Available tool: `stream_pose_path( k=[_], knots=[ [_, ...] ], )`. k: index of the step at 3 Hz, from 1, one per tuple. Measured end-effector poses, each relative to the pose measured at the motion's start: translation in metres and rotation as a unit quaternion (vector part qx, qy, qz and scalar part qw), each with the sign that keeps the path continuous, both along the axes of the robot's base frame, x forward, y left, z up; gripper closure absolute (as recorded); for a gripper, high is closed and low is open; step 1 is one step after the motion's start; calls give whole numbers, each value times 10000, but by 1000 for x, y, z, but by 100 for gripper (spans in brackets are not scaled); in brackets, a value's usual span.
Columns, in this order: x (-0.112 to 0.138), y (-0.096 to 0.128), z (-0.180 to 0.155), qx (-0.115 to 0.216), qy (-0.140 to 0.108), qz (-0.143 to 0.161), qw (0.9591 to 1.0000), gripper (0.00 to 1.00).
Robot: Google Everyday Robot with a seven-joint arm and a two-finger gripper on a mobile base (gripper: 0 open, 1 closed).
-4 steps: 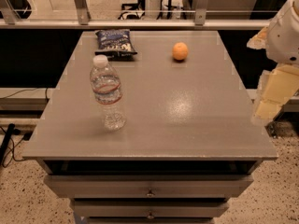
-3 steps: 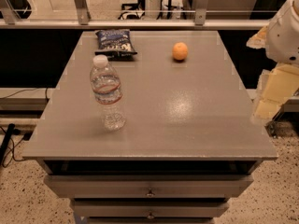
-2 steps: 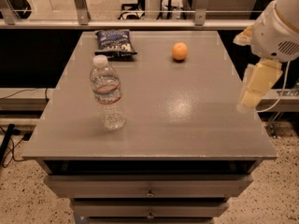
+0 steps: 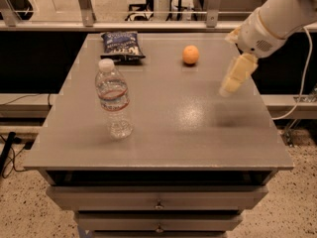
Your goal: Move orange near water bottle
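Note:
The orange (image 4: 190,54) sits on the grey table (image 4: 163,133) toward the far side, right of centre. The water bottle (image 4: 114,99), clear and ribbed with a white cap and a red band, stands upright at the left front. My gripper (image 4: 233,82) hangs from the white arm that enters from the upper right. It hovers above the table's right part, to the right of and nearer than the orange, not touching it.
A dark blue chip bag (image 4: 122,45) lies at the far left of the table. Drawers (image 4: 158,202) sit below the front edge. A metal railing (image 4: 148,26) runs behind the table. Cables lie on the floor at left, and a white one hangs at right.
My arm and gripper have swung left from beyond the table's right edge to above its right part, closer to the orange. The orange, bottle and bag have not moved.

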State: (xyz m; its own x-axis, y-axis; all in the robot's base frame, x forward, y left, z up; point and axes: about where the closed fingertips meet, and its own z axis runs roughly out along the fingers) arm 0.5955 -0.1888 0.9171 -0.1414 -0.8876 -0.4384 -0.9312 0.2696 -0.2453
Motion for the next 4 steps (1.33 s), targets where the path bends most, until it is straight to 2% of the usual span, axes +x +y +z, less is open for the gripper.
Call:
stream_pose_path(
  k=[1, 2, 3, 4],
  knots=[
    [43, 18, -10, 402, -34, -213, 9990, 0],
    [86, 33, -15, 739, -15, -496, 9960, 0],
    [123, 39, -18, 1100, 63, -824, 9905, 0],
    [148, 44, -19, 1394, 191, -1071, 9842, 0]
  ],
)
